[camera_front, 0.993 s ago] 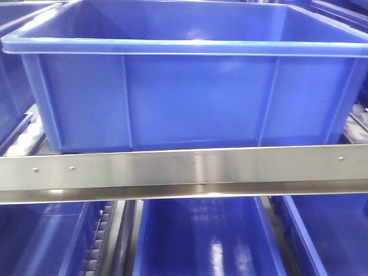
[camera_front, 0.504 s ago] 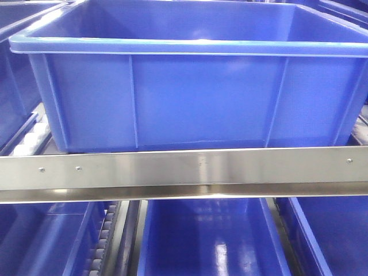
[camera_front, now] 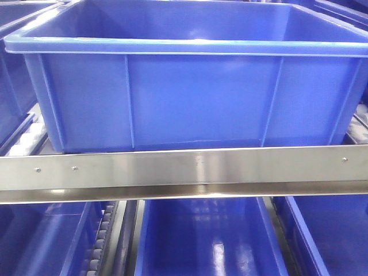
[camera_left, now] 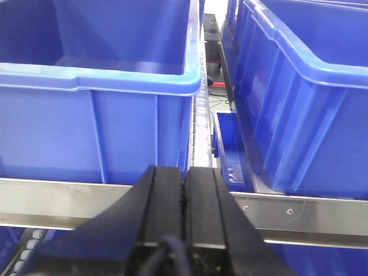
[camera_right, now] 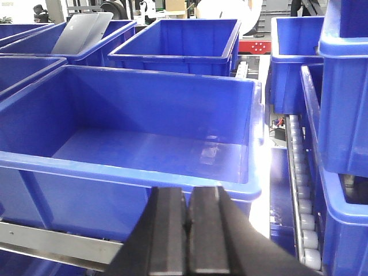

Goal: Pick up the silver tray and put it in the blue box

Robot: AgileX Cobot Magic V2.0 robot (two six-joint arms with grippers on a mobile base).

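The blue box (camera_front: 184,86) stands open and empty on a shelf right in front, behind a steel rail (camera_front: 184,169). It fills the right wrist view (camera_right: 144,144), where its bare floor shows. My left gripper (camera_left: 185,172) is shut and empty, level with the rail, facing the gap between two crates. My right gripper (camera_right: 187,195) is shut and empty, just before the box's near rim. The silver tray leans in a far crate.
Several more blue crates surround the box: left (camera_left: 86,115), right (camera_left: 299,115), behind (camera_right: 178,40) and on the lower shelf (camera_front: 207,241). A dull grey flat tray (camera_right: 86,29) leans in a far crate. Roller tracks (camera_right: 302,195) run between crates.
The front view swayed slightly right, then back left; the box and rail keep their places. Nothing was taken hold of or let go.
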